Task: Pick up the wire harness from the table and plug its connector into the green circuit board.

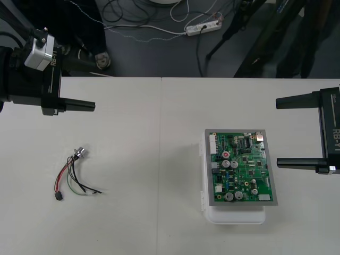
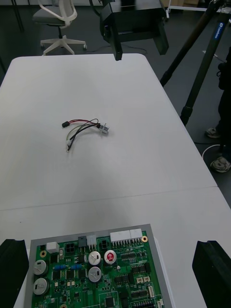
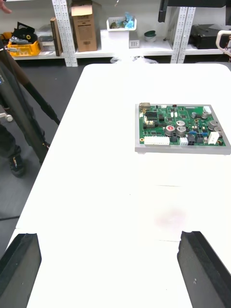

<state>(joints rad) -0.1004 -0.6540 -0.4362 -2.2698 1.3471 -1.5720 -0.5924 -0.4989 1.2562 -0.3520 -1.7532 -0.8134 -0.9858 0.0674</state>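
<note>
The wire harness lies loose on the table's left part, its round metal socket toward the far edge and its small black plug toward the near edge. The green circuit board sits on its white base at the right. My left gripper hangs open at the far left, beyond the harness. My right gripper stands open at the right edge, just beside the board. From the right wrist, the harness lies beyond the board, with the left gripper behind it.
A seam runs down the table's middle between harness and board. Cables and a power strip lie on the dark floor past the far edge, beside tripod legs.
</note>
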